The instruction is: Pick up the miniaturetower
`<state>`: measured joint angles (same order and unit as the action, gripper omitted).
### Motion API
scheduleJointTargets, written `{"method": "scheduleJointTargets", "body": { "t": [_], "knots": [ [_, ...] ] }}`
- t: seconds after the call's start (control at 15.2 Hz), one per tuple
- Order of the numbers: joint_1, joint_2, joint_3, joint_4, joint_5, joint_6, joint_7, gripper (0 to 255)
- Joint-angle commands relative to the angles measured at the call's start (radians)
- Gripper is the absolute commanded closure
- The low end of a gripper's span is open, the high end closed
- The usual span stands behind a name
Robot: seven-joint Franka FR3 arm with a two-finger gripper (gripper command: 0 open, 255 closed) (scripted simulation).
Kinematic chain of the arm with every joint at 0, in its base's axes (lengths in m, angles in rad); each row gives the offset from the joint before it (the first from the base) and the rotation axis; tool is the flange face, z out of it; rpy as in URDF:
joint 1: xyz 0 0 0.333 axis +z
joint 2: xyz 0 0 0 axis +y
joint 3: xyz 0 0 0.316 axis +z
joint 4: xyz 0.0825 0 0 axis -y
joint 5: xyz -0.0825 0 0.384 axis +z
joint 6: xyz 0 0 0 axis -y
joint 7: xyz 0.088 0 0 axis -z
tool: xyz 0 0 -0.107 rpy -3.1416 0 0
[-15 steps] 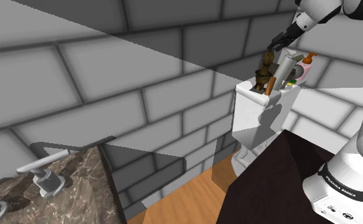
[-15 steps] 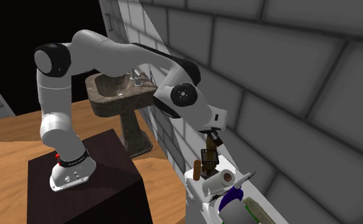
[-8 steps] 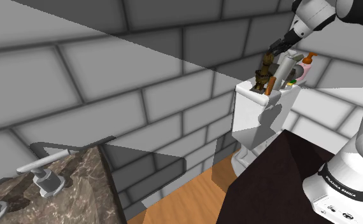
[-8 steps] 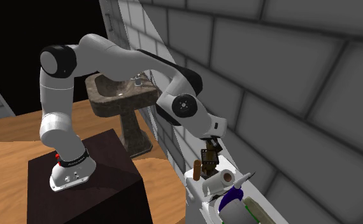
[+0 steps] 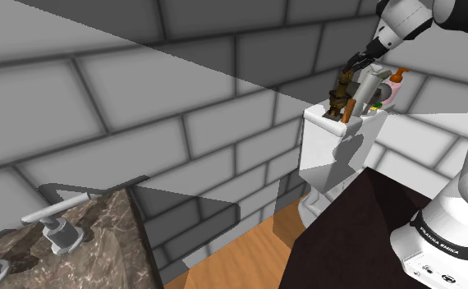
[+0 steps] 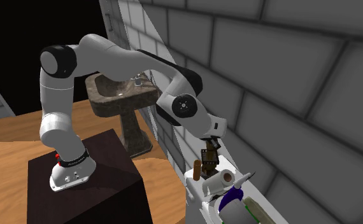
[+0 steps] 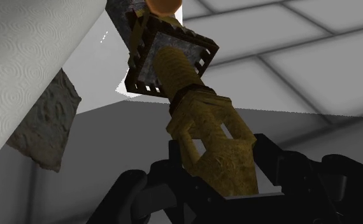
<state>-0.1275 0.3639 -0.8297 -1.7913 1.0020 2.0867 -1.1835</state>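
Observation:
The miniature tower (image 5: 338, 95) is a brown-gold lattice spire on a square dark base. It stands upright on the white toilet tank's lid (image 5: 326, 116) close to the brick wall. My gripper (image 5: 358, 61) comes down on its top from above. In the wrist view the tower (image 7: 202, 121) runs out from between the fingers, and the gripper (image 7: 220, 167) is shut on its upper part, one black finger (image 7: 179, 159) pressed on each side. From the second exterior view the tower (image 6: 208, 158) stands just under the hand (image 6: 211, 146).
Crowded beside the tower on the lid are a paper roll (image 5: 371, 82), a brown bottle (image 5: 349, 110) and an orange-topped dispenser (image 5: 400, 75). A stone sink with a tap (image 5: 58, 230) sits at the shoulder view's lower left. The dark stand (image 6: 85, 191) is under the arm's base.
The hand has dropped a little onto the tower's top, and the fingers have come together from wide open to clasp it. The tower has not moved.

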Motion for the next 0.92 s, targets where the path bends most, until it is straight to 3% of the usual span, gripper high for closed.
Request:
{"method": "scheduleJointTargets", "body": {
  "t": [0.0, 0.86],
  "knots": [
    [0.001, 0.0, 0.0, -0.001, -0.001, 0.0, 0.0, 255],
    [0.02, -0.059, -0.035, 0.078, -0.093, -0.079, 0.107, 255]
  ]
}}
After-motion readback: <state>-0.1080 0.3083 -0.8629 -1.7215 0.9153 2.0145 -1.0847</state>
